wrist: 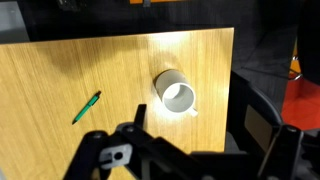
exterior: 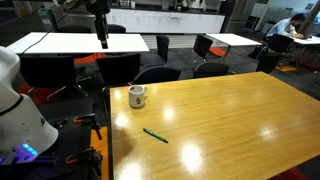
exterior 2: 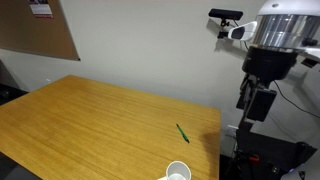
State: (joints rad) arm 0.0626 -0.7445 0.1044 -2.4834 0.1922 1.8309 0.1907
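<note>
Gripper (exterior: pixel 102 40) released, jaws wide, holding nothing, hanging well above the white mug (wrist: pixel 178 95). The mug stands upright near the table (wrist: pixel 60 70) edge, with the green pen (wrist: pixel 86 107) lying flat, apart from it. Judgement: centre over the mug before lowering, come down straight, and stay clear of its handle.

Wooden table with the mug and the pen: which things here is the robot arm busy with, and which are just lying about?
Likely part of the work:
- gripper, open, above the table
- white mug, upright
- green pen, lying apart from the mug
- wooden table under both

Just lying about:
- black chairs
- white tables behind
- cork board on the wall
</note>
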